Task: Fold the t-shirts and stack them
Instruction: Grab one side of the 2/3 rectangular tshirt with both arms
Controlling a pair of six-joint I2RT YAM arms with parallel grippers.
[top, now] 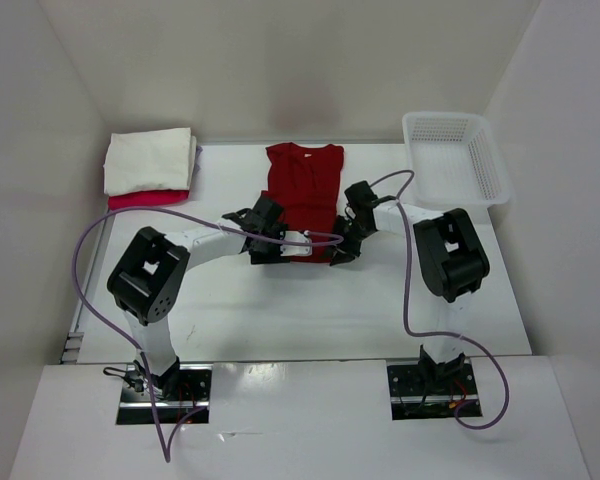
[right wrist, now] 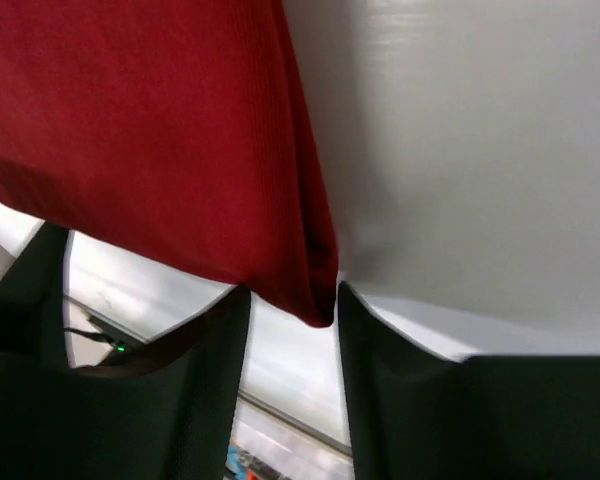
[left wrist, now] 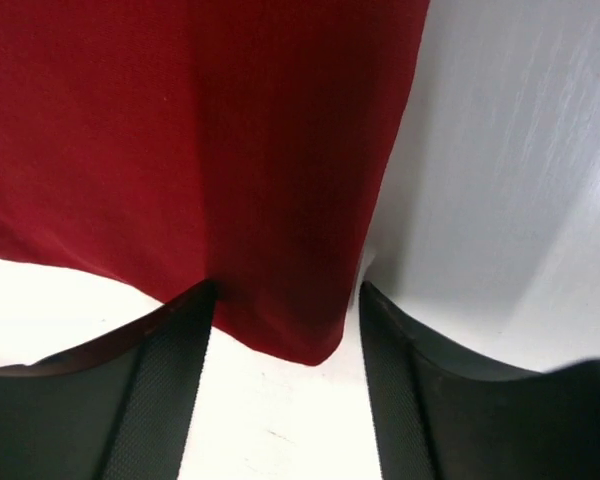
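Dark red cloth t-shirt (top: 302,185) flat on white table (top: 280,310); left gripper (left wrist: 287,300), right gripper (right wrist: 292,292) each straddle a hem corner (clenched or not: can't tell).

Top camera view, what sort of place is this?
Probably a robot lab test cell: a white table boxed in by plain walls, a left arm and right arm bolted at its near edge, folded shirts stacked in a corner.

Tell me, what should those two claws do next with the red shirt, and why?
Probably close both on the near hem. The dark red t-shirt lies flat, and the left gripper and right gripper each straddle a hem corner with jaws apart, so nothing is pinched yet. Gripping comes before any lifting to fold.
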